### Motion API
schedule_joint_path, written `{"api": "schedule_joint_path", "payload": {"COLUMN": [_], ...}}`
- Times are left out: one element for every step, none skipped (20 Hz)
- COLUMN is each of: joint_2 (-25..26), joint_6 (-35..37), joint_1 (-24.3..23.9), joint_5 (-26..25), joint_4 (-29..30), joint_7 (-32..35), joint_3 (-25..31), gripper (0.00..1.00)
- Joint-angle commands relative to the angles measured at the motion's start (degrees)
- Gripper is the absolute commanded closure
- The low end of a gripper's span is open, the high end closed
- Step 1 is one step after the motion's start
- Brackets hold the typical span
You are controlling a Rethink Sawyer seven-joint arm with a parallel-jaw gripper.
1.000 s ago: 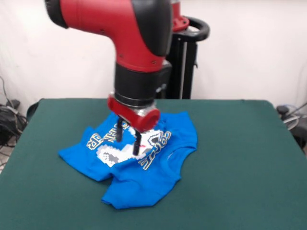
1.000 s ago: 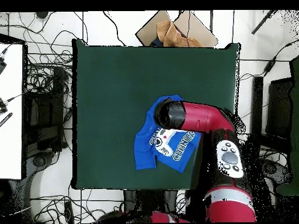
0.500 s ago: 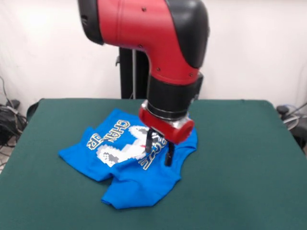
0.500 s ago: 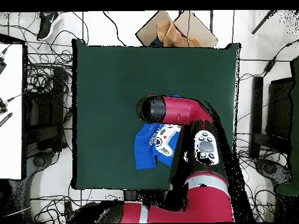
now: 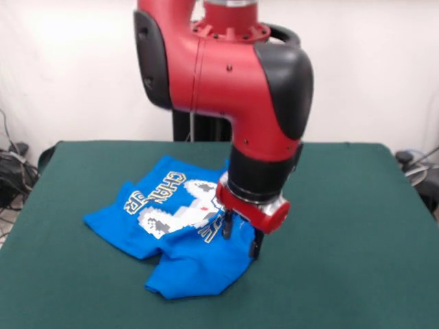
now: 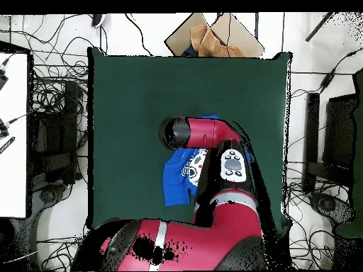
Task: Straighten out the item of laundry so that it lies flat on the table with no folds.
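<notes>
Gripper [image 5: 239, 236] fingers hang spread apart, pinching nothing: one dark finger [image 5: 226, 225] comes down over the blue cloth and the other sits at the shirt's edge on the side away from the print, its tip close to the green surface; whether either tip actually touches cannot be told. Directly under and beside the gripper lies the T-shirt [image 5: 175, 233], bright blue, crumpled rather than flat. In the front view most of it spreads to the side of the gripper where the white-grey pixel print [image 5: 168, 216] and the yellow-white lettering [image 5: 147, 192] show, the letters running slanted and partly bent over a wrinkle. A lower flap of the shirt juts toward the camera from below the gripper, with a fold line between it and the printed part, and another lobe sticks out at the far side from the gripper. Above the gripper the red and black arm [image 5: 233, 75] rises bulky, its black wrist collar right over the red flange. In the overhead view the arm [image 6: 202, 134] covers much of the shirt [image 6: 177, 183], leaving one blue corner and part of the print showing beside it. The table [image 5: 357, 233], covered in dark green cloth, extends well beyond the shirt on every side of the gripper.
</notes>
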Motion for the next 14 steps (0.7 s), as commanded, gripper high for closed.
{"api": "schedule_joint_path", "payload": {"joint_2": [6.9,7.3,7.6,7.9,8.0,8.2,7.9,7.8,7.6,7.8,8.0,8.6,8.9,9.0], "joint_6": [-3.8,-3.8,-3.2,-2.1,-0.9,0.5,1.3,2.7,3.5,3.6,3.8,3.7,3.8,4.1], "joint_1": [2.7,2.9,3.0,2.9,3.6,3.5,3.7,2.8,2.5,2.6,2.7,2.7,2.9,2.8], "joint_5": [1.0,0.8,0.7,0.8,0.7,0.8,0.8,1.1,1.3,1.6,2.0,2.3,2.4,2.4], "joint_4": [-1.3,-1.4,-1.2,-1.5,-1.6,-2.2,-1.9,-1.9,-1.7,-1.7,-1.7,-2.0,-2.2,-2.2], "joint_7": [10.7,10.6,10.2,9.7,9.6,9.0,8.6,7.0,6.0,6.0,6.0,6.3,6.3,5.9], "joint_3": [-3.2,-3.6,-3.8,-4.0,-4.9,-5.3,-5.5,-4.5,-3.9,-3.6,-3.4,-3.2,-3.2,-3.0], "gripper": [0.0,0.0,0.0,0.0,0.0,0.0,0.0,0.0,0.0,0.0,0.0,0.0,0.0,0.0]}}
